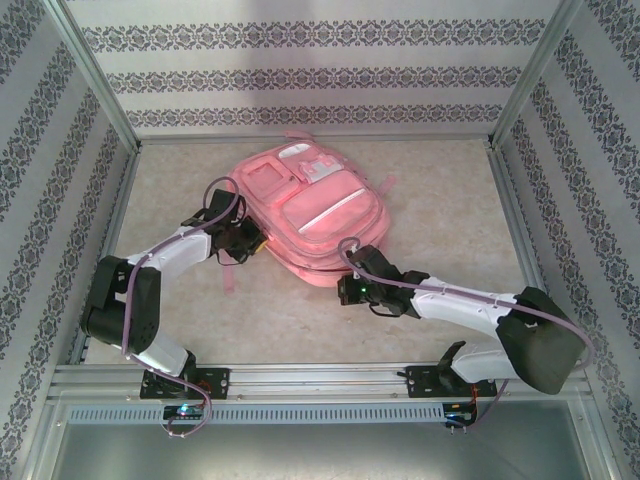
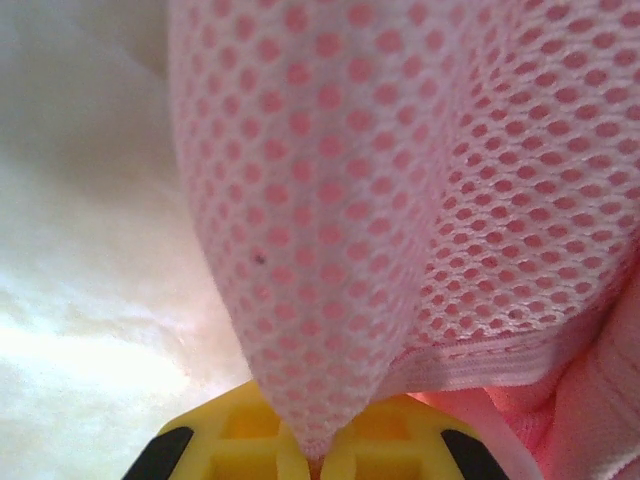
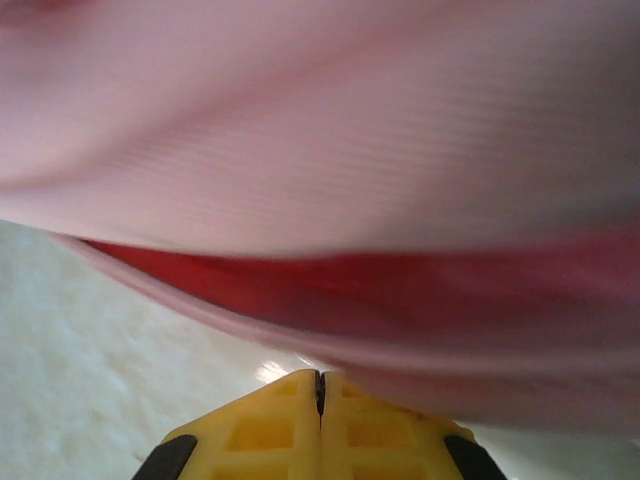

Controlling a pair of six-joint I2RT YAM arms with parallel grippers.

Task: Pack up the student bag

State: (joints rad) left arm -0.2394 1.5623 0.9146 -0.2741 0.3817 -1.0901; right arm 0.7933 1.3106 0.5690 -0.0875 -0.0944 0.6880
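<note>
The student bag [image 1: 310,215] blocks twelve o'clock ahead of me; bare table [image 1: 440,210] lies free at its three, six and nine, walls [image 1: 585,150] beyond.

**Papered walls around a pale marbled table**

You have three walls boxing the scene in: a back wall [image 1: 310,75], a left wall [image 1: 40,160] and a right wall [image 1: 600,170]. All are papered in white and grey bands with a dark floral pattern. A left post [image 1: 95,75] and a right post [image 1: 535,75], both silver, slant up at the far corners. The tabletop [image 1: 440,200] is beige and faintly marbled. Along its near edge you see a silver rail [image 1: 320,380], then a slotted grey strip [image 1: 320,412] and a plain grey panel [image 1: 300,450]. The light is bright and even, with soft shadows. In your left wrist view the tabletop washes out almost white. In your right wrist view a small glare spot [image 3: 268,372] sits on it.
</note>
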